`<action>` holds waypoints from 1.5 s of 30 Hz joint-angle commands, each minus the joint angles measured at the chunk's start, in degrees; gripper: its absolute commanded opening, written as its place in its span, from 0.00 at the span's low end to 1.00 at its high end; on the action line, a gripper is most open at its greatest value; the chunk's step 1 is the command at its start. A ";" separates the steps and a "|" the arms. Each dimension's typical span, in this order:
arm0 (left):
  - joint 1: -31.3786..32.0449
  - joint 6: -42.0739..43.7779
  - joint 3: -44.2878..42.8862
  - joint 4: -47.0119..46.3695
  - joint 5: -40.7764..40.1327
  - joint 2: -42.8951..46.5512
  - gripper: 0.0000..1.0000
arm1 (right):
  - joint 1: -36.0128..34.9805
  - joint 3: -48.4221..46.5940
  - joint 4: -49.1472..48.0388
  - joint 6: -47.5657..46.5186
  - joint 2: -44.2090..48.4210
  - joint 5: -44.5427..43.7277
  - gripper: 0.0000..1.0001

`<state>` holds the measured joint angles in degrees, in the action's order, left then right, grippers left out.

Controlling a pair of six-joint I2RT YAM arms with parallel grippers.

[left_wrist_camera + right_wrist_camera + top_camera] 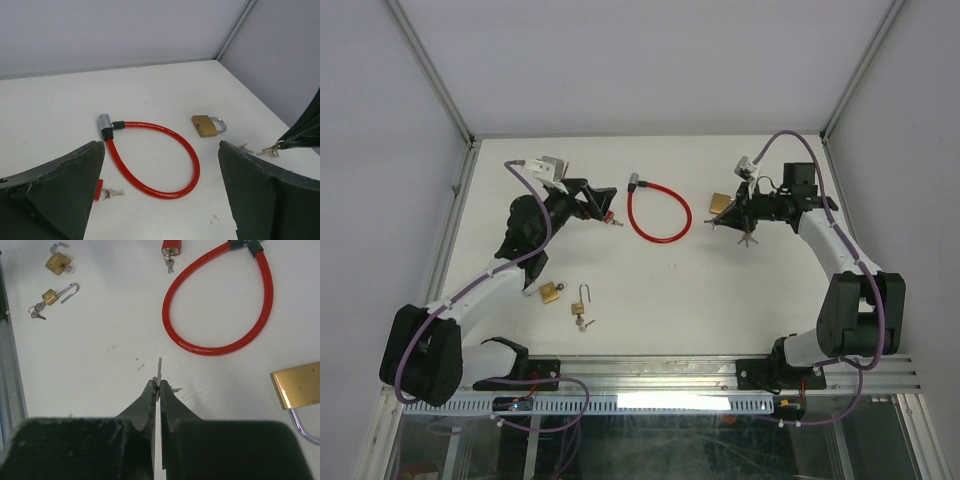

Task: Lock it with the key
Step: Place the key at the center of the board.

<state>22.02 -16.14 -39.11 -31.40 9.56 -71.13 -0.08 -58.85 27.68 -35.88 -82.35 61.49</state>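
Right wrist view gives us what the others do not: the right gripper [158, 386] is clamped shut on a key [159, 369], with the blade standing out beyond the fingertips. The blade's long axis continues the line of the closed fingers. Its tip is directed toward the base-side edge of the red cable lock [215, 348], short of it and not touching. From overhead this key is only a small spiky shape to the right of the cable lock, and we cannot read its heading there. A brass padlock [299, 385] lies flat near the cable lock's right side, apart from it, shackle turned away from the loop. Left wrist view alone shows the left gripper [160, 145] at the cable lock's left with its jaws spread wide and the cable lock in view between them. A small red lock with keys in it lies just outside the loop there. A small padlock [58, 261] and a second small padlock [49, 296] lie well apart from the cable lock, toward the arm bases.
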 commanded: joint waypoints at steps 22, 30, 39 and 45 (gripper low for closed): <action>-1.00 -16.09 24.06 -2.16 -2.30 17.91 0.95 | -16.14 -15.24 -19.68 18.53 -24.04 -18.11 0.02; -0.98 -23.12 26.98 -2.35 -3.43 18.94 0.93 | -17.41 -22.86 -18.09 19.79 -33.28 -22.89 0.14; -1.02 -29.36 25.75 -0.35 -5.86 16.10 0.94 | -17.42 -23.69 -14.20 17.42 -29.07 -25.60 0.52; -1.00 -33.86 24.53 0.53 -7.21 13.47 0.94 | -17.24 -21.11 -8.09 13.17 -18.67 -22.38 0.57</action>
<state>21.63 -45.60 -12.08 -30.68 4.43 -56.84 -17.39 -79.79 16.34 -19.29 -112.14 36.64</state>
